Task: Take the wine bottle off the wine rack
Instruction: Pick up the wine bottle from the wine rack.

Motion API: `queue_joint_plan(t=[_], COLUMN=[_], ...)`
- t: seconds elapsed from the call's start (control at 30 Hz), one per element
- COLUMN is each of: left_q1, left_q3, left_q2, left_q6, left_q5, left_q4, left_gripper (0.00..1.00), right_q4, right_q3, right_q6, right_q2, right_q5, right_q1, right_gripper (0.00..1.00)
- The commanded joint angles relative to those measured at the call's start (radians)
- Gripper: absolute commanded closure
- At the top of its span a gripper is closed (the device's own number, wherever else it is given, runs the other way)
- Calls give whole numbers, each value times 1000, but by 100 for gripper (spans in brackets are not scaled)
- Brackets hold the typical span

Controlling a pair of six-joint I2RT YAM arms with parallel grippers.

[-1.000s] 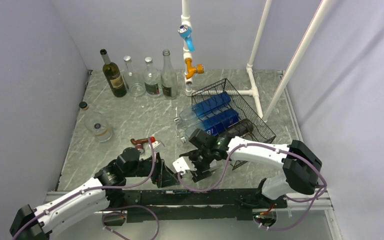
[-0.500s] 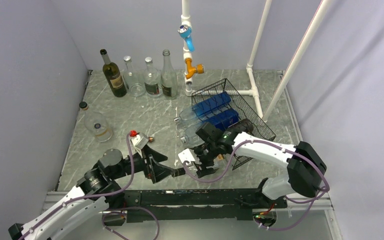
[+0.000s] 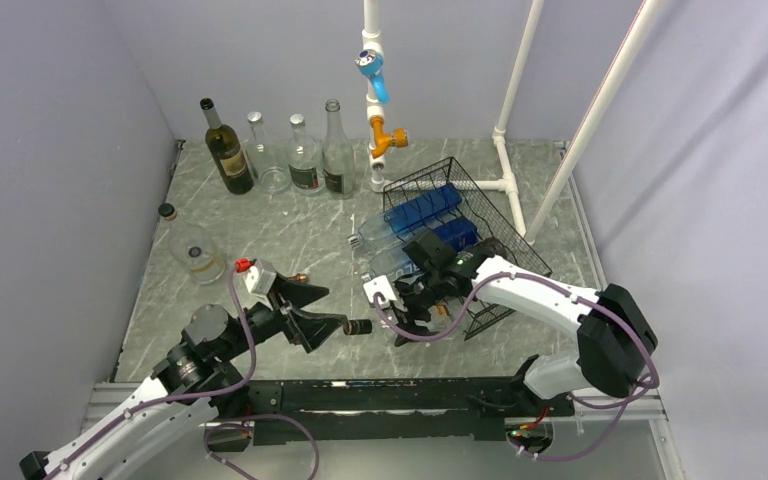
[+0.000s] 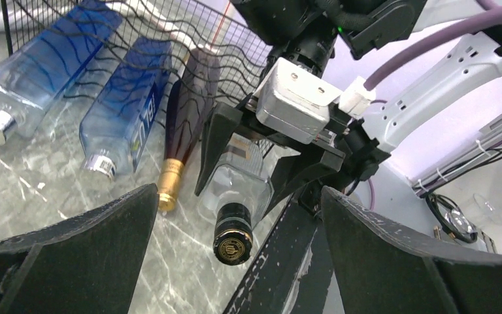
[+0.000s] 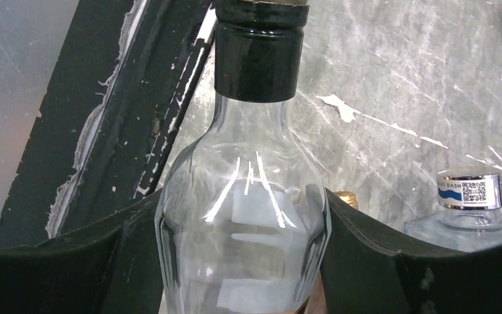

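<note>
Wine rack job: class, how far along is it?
Done: right gripper is shut on the clear bottle, its neck out beyond the wine rack. In hand: open left gripper faces its cap, probably for a handover. Left: setting it down; two blue bottles and a dark bottle lie racked.

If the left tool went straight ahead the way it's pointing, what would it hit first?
Most likely the black cap of the clear bottle held in the right tool: it faces the left tool's open gap head-on, though depth is hard to judge.
</note>
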Motion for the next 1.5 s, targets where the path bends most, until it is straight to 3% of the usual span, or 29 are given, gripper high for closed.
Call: queue_joint_plan(t=[0.0, 0.6, 0.87, 1.17, 1.47], left_q1=[-1, -3, -6, -57, -153], left_q3=[-35, -163, -207, -201, -168], left_q2=[13, 99, 141, 282, 460], left_q6=[7, -90, -151, -151, -107], left_q5=[-19, -86, -178, -193, -361], left_q4=[189, 494, 593, 748, 899], left_gripper=[1, 0, 1, 0, 1], right_q4=[63, 203, 283, 362, 378], right_q3=[62, 55, 40, 18, 12], right_q6=[66, 294, 400, 492, 508], right_q2=[-46, -39, -30, -17, -17], right_q5=[-130, -244, -301, -336, -349], right_q1=[-24, -101, -150, -175, -182], right_gripper=[100, 100, 100, 100, 100])
